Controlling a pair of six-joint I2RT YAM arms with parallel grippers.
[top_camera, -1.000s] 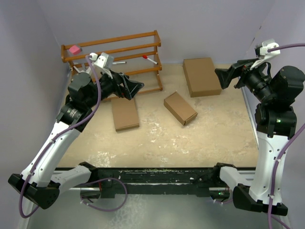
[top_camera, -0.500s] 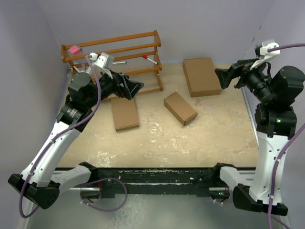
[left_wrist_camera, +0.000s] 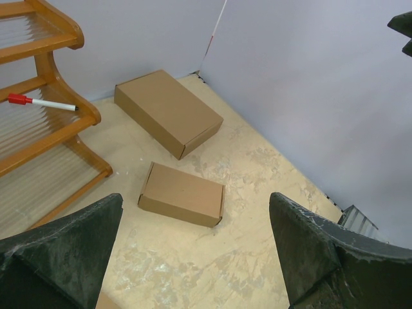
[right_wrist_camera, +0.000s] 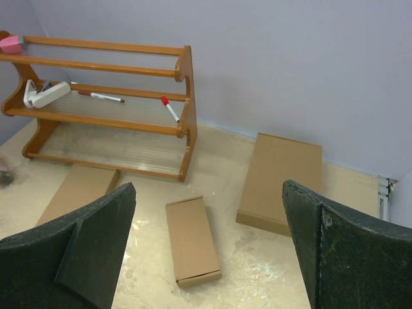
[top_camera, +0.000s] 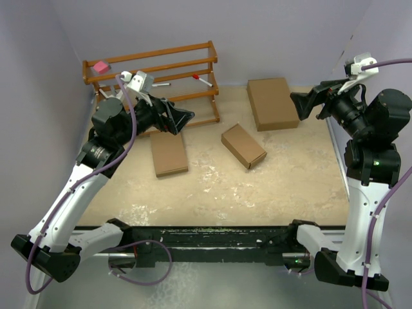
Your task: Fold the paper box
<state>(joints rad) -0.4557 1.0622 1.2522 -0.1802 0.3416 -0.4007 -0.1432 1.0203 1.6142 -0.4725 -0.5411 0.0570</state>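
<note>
- There were two arms, and each had one end effector.
- The left end effector [top_camera: 185, 122] was spread wide and held nothing. It hung in the air near the wooden rack [top_camera: 154, 71].
- The right end effector [top_camera: 296, 106] was spread wide too and held nothing. It hung high over the right side of the table [top_camera: 257, 187].
- Three brown boxes lay flat on the table, all apart from each other.
- The paper box [top_camera: 243, 146] was the small slim one. It lay closed in the middle, between the other two, and was turned at a slant.
- The biggest box [top_camera: 272, 103] lay at the far right.
- The wider box [top_camera: 168, 153] lay on the left, just in front of the rack.
- The rack had three shelves.
- One pink block [top_camera: 99, 66] sat on the top shelf.
- Two markers lay on the rack, one with a red cap [right_wrist_camera: 169, 109] and one with a dark cap [right_wrist_camera: 102, 96].
- One white thing [right_wrist_camera: 45, 93] lay beside the dark-capped marker.
</note>
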